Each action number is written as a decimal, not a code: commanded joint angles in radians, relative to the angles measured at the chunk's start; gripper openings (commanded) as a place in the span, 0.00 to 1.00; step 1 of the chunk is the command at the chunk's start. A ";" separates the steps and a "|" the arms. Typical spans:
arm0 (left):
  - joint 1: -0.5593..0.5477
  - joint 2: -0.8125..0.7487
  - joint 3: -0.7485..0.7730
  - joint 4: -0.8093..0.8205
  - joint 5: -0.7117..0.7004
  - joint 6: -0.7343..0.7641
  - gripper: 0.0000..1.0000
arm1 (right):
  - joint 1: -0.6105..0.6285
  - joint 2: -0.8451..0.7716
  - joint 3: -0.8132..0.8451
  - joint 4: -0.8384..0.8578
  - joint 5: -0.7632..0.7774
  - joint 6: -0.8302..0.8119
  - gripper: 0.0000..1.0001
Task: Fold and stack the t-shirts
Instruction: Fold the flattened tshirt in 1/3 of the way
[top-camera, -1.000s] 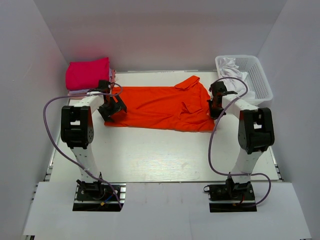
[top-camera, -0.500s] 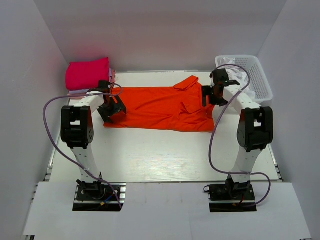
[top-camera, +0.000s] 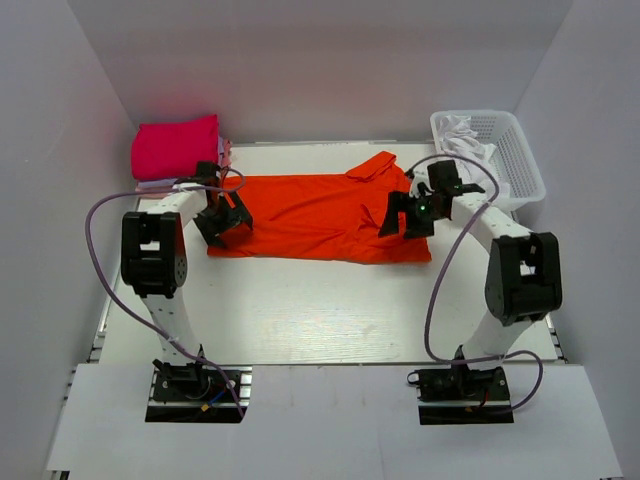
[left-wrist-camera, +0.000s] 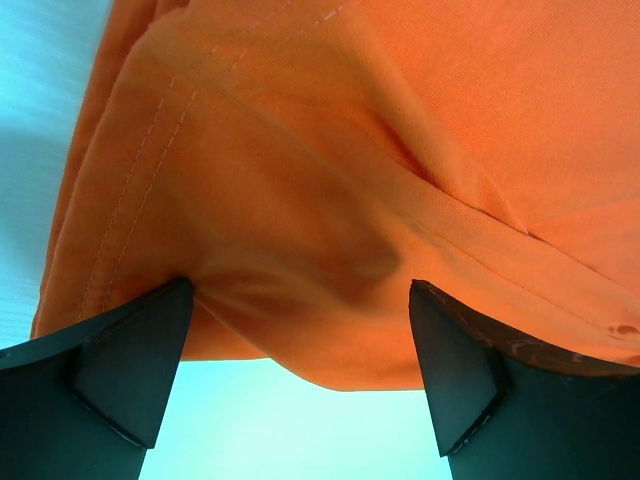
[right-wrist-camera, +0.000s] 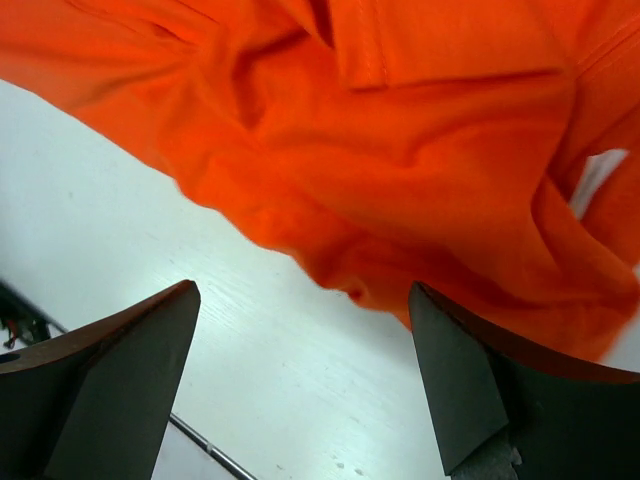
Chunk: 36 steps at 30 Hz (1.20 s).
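The orange-red t-shirt (top-camera: 320, 215) lies spread flat across the back half of the table, one sleeve pointing toward the back wall. My left gripper (top-camera: 222, 222) stands open at its near-left corner; in the left wrist view the hem (left-wrist-camera: 300, 200) bulges between the open fingers (left-wrist-camera: 120, 370). My right gripper (top-camera: 400, 215) hovers open over the shirt's right part, with rumpled orange cloth (right-wrist-camera: 400, 150) just beyond its fingers (right-wrist-camera: 470, 390) and nothing held. A magenta-pink folded t-shirt (top-camera: 175, 147) tops a stack at the back left, with paler folded cloth (top-camera: 155, 185) under it.
A white plastic basket (top-camera: 520, 150) holding white cloth stands at the back right corner. White walls close in the table on three sides. Bare white tabletop (top-camera: 320, 310) stretches between the shirt and the arm bases.
My right gripper opened and let go of the shirt's right edge, lifted, then swung left over the shirt. The left arm has not moved.
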<state>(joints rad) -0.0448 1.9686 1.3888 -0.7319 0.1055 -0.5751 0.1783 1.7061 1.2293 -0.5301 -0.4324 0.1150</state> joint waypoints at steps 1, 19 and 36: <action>0.005 -0.033 -0.043 -0.029 0.010 0.011 1.00 | -0.019 0.077 -0.033 0.090 -0.109 0.018 0.90; 0.005 -0.267 -0.265 -0.191 -0.024 0.011 1.00 | -0.137 -0.138 -0.456 0.089 -0.158 0.158 0.90; 0.034 -0.070 0.355 -0.253 -0.328 -0.032 1.00 | -0.096 0.004 0.343 -0.012 0.242 0.095 0.90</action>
<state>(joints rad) -0.0200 1.8145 1.6951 -0.9939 -0.1322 -0.5900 0.0719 1.6466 1.5120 -0.5335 -0.2863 0.2211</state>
